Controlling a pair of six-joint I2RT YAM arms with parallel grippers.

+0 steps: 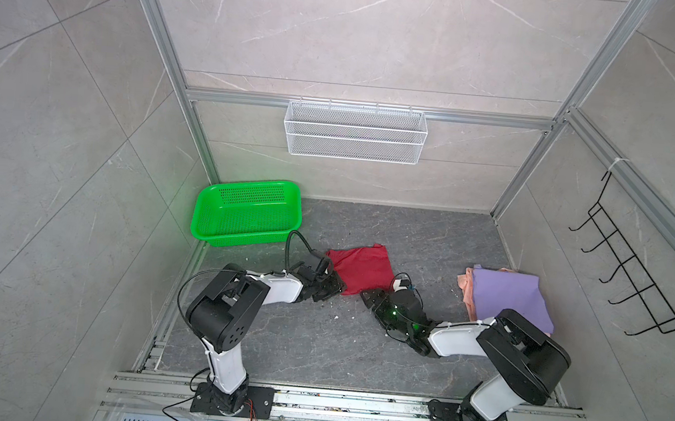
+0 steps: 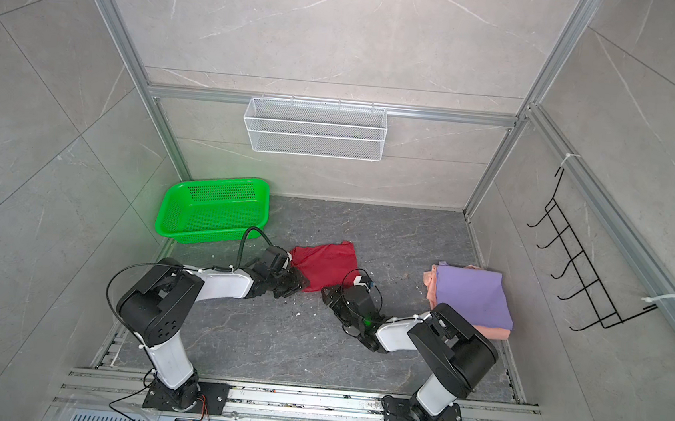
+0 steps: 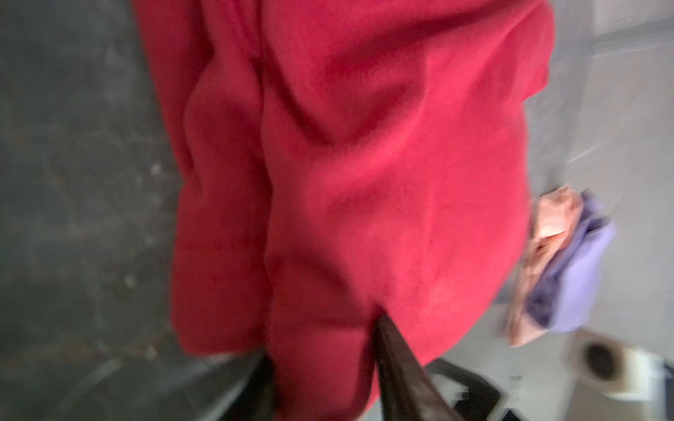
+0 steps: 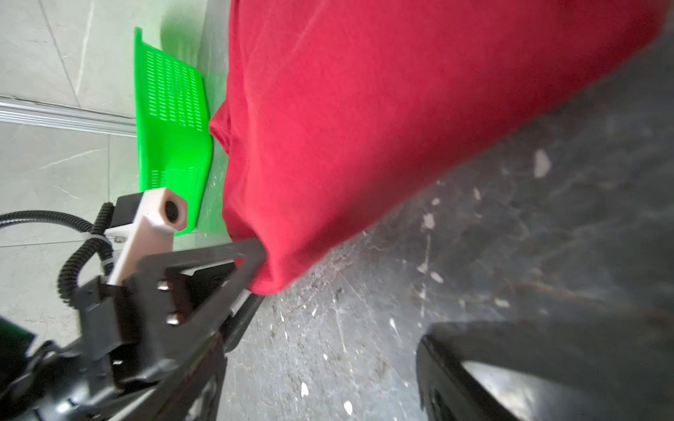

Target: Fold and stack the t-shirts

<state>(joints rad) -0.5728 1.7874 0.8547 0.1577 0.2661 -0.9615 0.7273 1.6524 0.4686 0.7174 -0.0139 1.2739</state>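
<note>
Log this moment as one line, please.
left gripper shut on dark red shirt corner | right gripper open, beside it | lavender shirt folded atop salmon-pink shirt

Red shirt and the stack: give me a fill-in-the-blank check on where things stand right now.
The left gripper is ___ on a corner of the red shirt.
The lavender shirt lies ___ the pink shirt.
The right gripper stands ___, holding nothing.
Missing: shut; on top of; open.
</note>
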